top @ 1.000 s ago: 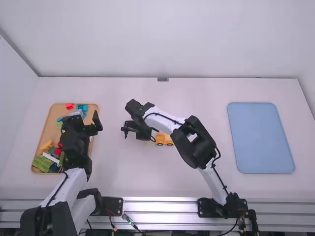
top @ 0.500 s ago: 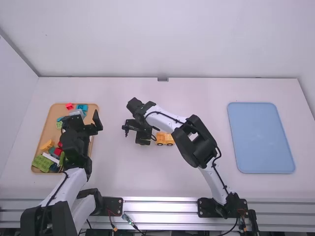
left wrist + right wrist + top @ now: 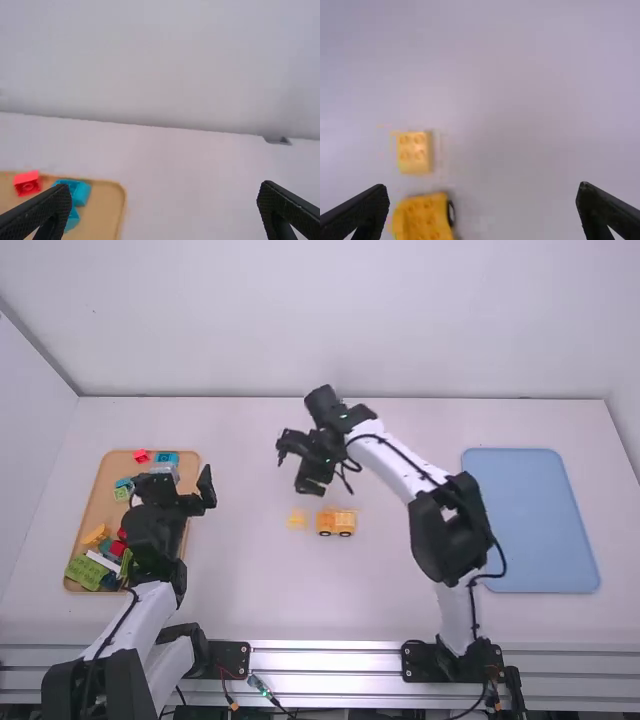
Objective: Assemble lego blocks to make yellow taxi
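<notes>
In the high view a yellow vehicle with black wheels (image 3: 335,522) stands on the middle of the table, and a small yellow brick (image 3: 297,521) lies just left of it, apart. My right gripper (image 3: 292,468) is beyond the brick, above the table, open and holding nothing. Seen from the right wrist, its fingers are wide apart around the right gripper's gap (image 3: 483,192), with the studded yellow brick (image 3: 415,152) and the yellow vehicle (image 3: 424,219) below. My left gripper (image 3: 180,483) stands open over the block tray; the left wrist view has the left gripper (image 3: 164,192) with bare spread fingers.
A wooden tray (image 3: 92,508) at the left holds several loose blocks, among them a red block (image 3: 141,455), a blue block (image 3: 168,458) and a green block (image 3: 87,571). A flat blue tray (image 3: 530,520) lies on the right.
My right gripper has moved away from the vehicle, up the picture and to the right, uncovering the small yellow brick. The left gripper has shifted very slightly to the right.
</notes>
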